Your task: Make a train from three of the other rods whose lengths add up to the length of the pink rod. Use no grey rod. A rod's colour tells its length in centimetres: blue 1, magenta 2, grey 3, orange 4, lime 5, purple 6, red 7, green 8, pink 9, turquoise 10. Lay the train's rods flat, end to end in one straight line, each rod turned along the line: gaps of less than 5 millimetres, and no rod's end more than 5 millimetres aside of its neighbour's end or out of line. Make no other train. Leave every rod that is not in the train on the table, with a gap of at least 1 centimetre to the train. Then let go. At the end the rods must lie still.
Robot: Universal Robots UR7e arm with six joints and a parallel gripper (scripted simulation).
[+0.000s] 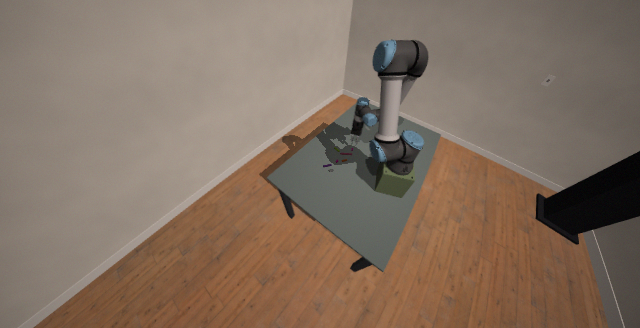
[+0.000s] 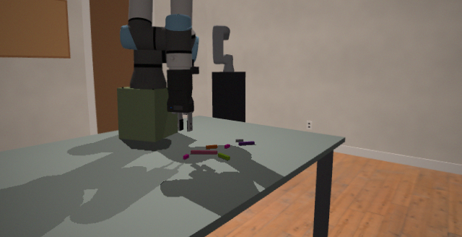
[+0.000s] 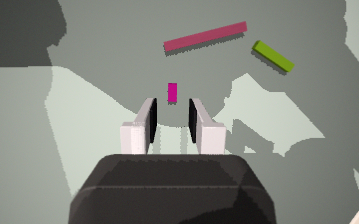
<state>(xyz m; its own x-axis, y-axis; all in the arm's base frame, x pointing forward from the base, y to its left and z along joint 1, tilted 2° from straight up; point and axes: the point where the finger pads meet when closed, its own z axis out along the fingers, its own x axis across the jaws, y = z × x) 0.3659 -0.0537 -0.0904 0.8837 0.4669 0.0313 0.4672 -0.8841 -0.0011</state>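
Grey-green tabletop (image 2: 289, 136) on dark legs, crossed by broad shadows of the arm. Olive pedestal (image 2: 144, 115) at the tabletop's back edge, carrying the grey arm (image 1: 390, 108) with blue joint caps. Black wrist body pointing straight down, ending in the claw (image 2: 185, 123), raised clear above the tabletop, spread apart and pinching nothing. Pink rod (image 3: 205, 36) flat on the tabletop, slanted in the wrist view, well ahead of the claw (image 3: 172, 117) and up to the right. Purple rod (image 2: 247, 143) farther off toward the tabletop's far side, a short grey rod (image 2: 239, 140) just beside its end. Lime rod (image 3: 273, 55) flat and angled, just off the pink rod's right end, apart from it. Orange rod (image 2: 211, 147) flat behind the pink rod (image 2: 203, 152) in the exterior view, near but not touching. Magenta rod (image 3: 172, 93) flat on the tabletop, lying lengthwise along the claw's line of sight, seen just beyond the white fingertips and centred on the gap between them, touching neither. Second magenta rod (image 2: 227, 146) beside the orange one, toward the purple. Contact between these far small rods too small to judge.
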